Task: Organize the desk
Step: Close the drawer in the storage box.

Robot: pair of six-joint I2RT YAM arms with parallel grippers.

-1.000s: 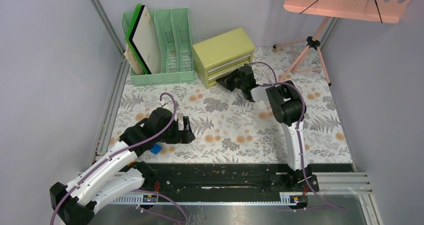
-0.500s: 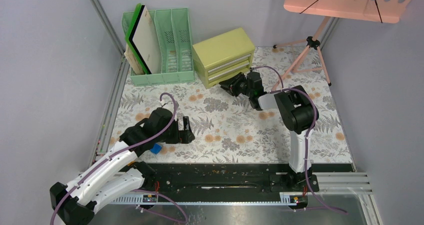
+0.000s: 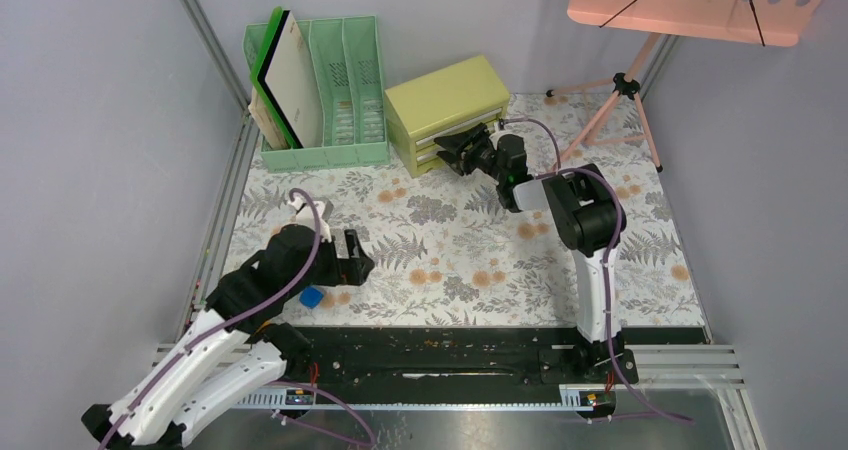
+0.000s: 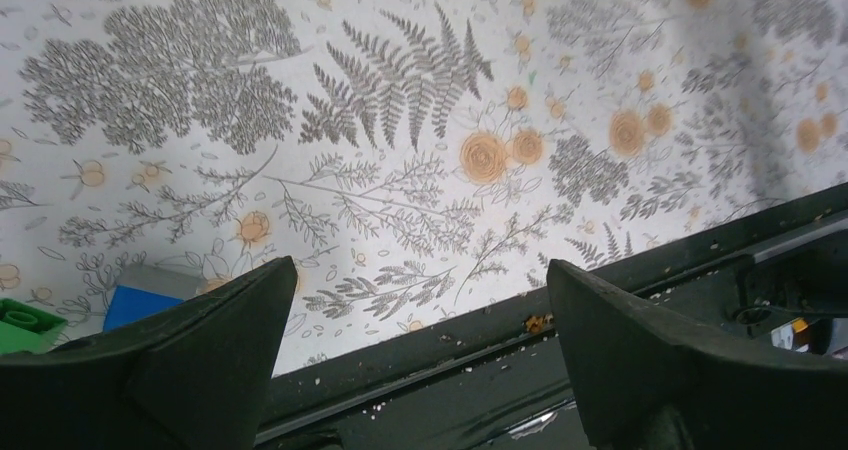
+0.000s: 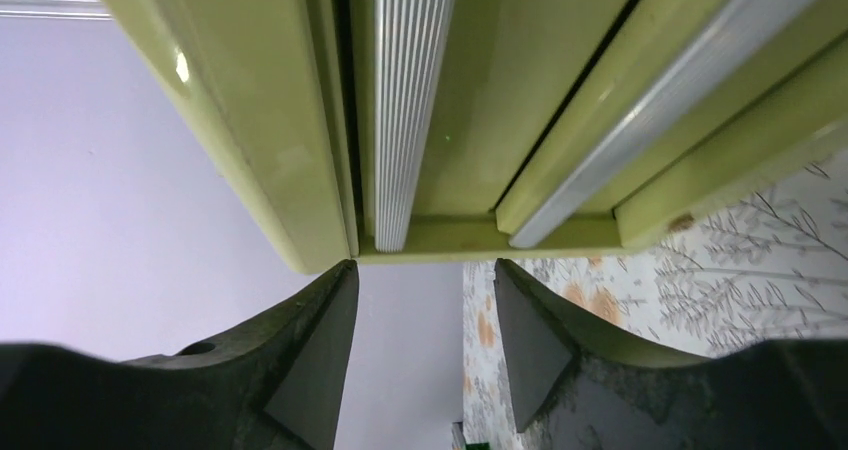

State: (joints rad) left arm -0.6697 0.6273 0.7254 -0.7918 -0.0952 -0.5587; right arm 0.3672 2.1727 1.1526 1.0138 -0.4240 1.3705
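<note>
the desk (image 3: 470,260), a flat top covered in grey ferns and small orange flowers, spreads out in front of the yellow-green drawer chest (image 3: 447,105), which stands at its far edge. the right gripper (image 3: 458,152) is right at the chest's front, its fingertips toward the left end as the top camera sees it. in the right wrist view its two dark fingers (image 5: 310,340) stand partly apart with nothing between them, and the chest's ribbed silver handle strip (image 5: 410,100) is just above the gap. whether a fingertip touches the chest cannot be told. the left gripper (image 3: 354,258) hangs well in front of the chest and to its left, over bare patterned desk, and the left wrist view shows its jaws spread wide and empty. a small blue block (image 3: 312,298) lies on the desk just beside that gripper, on the side away from the chest, with a green piece (image 4: 22,322) next to it. a mint-green file rack (image 3: 345,90) holding upright boards stands just left of the chest, and a pink tripod stand (image 3: 625,90) rises to the chest's right.
</note>
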